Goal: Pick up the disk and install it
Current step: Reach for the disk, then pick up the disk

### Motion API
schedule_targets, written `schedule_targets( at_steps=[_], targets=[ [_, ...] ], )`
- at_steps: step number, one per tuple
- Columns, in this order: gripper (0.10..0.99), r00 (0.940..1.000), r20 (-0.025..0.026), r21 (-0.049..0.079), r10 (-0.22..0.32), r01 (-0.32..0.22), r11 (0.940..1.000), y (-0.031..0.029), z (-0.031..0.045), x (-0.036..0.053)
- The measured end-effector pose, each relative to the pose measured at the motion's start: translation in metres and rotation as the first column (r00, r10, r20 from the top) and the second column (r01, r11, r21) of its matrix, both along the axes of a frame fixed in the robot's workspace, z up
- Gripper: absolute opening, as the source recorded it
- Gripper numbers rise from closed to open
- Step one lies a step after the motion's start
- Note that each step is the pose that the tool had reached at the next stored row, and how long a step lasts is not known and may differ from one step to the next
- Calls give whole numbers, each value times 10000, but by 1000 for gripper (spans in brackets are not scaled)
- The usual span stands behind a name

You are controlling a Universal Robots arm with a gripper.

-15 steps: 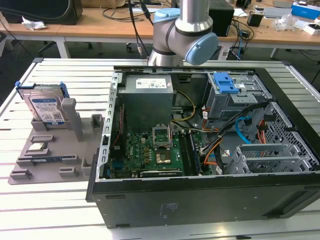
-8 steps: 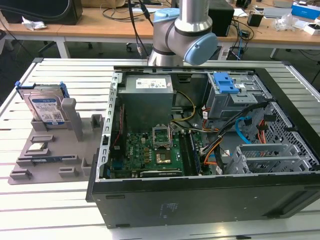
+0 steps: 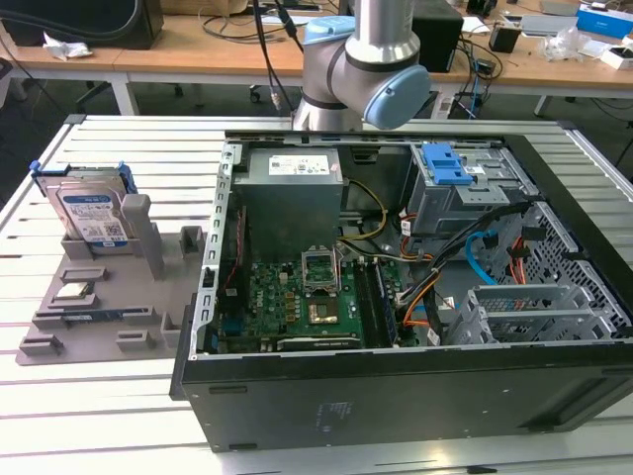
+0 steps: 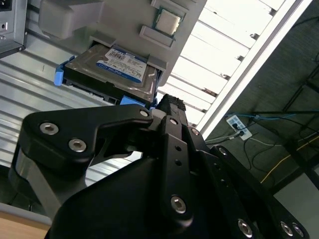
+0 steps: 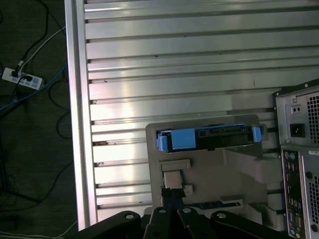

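While its holder (image 3: 109, 297) half-hides the disk (image 3: 91, 213), the tool (image 5: 172, 194) hangs closed, empty

The arm (image 3: 381, 59) I drive cut off at the exterior view's top edge, lower part of the disk (image 3: 91, 213) hidden in its gray holder (image 3: 99, 297), gripper (image 5: 172, 195) and computer case (image 5: 299, 164) clipped by the first wrist view's edge

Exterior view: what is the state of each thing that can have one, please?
disk, standing on edge in the grey holder, not installed.
processor chip, lying flat on the holder.
computer case, lying on its side, open, insides exposed.
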State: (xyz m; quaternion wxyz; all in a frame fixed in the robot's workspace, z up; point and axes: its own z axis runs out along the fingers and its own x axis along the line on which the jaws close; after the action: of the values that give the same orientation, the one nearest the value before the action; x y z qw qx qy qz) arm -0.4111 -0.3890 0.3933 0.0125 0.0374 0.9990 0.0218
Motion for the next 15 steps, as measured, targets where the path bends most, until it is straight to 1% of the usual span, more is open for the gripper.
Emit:
schedule_targets(
  at_steps=[7,9,13,15],
  targets=[
    [106,10000,1,1,14,-14,10000,2,0,0],
    [106,9994,0,0,358,-358,9994,2,0,0],
    [106,9979,1,0,640,-640,9979,2,0,0],
    [106,9947,0,1,1030,-1030,9947,2,0,0]
  ],
)
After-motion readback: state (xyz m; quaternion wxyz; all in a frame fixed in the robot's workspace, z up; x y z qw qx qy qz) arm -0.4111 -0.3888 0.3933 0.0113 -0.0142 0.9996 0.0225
